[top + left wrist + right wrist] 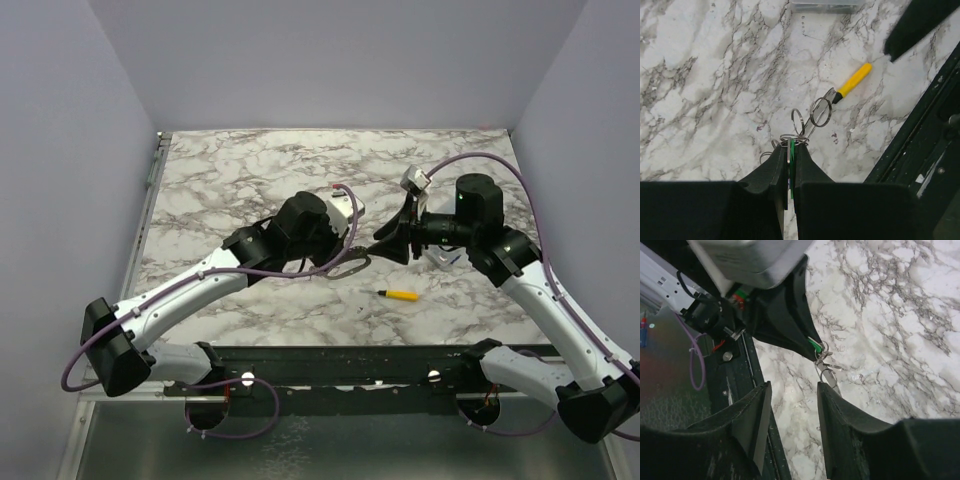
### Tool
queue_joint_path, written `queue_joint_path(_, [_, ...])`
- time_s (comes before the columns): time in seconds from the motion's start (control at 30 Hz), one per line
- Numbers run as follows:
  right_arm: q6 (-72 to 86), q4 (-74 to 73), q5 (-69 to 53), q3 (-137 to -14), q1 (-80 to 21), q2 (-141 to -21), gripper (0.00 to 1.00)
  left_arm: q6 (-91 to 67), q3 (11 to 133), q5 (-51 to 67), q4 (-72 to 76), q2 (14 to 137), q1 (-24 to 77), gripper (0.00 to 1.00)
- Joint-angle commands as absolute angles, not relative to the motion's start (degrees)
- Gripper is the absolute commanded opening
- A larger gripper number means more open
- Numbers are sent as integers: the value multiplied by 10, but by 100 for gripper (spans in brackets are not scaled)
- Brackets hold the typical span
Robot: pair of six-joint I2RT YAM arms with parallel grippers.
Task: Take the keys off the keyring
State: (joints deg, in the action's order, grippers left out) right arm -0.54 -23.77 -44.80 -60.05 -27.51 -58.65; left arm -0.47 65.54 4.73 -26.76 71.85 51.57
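My left gripper is shut on the green-headed key, which sits edge-on between its pads. The keyring, a cluster of thin silvery rings, hangs off the fingertips. In the right wrist view the green key shows at the left fingers' tip, with the rings and a silvery key below it. My right gripper is open and empty, its right finger just beside the silvery key. In the top view the left gripper and the right gripper meet at mid-table.
A small yellow-handled screwdriver lies on the marble table near the front, also in the left wrist view. A clear plastic box sits beyond it. The black base rail runs along the near edge.
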Motion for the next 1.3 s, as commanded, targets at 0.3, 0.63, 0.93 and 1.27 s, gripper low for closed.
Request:
queue_joint_path(0.3, [-115, -169, -459, -539, -275, -563, 28, -129, 720, 172, -232, 768, 447, 0])
queue_joint_path(0.63, [-198, -37, -465, -489, -278, -577, 23, -79, 711, 270, -171, 734, 445, 0])
queue_joint_path(0.93, [-232, -31, -480, -482, -282, -561, 22, -76, 706, 314, -154, 720, 446, 0])
queue_joint_path(1.27, [-223, -14, -494, -489, -288, -551, 30, -59, 716, 367, -151, 726, 447, 0])
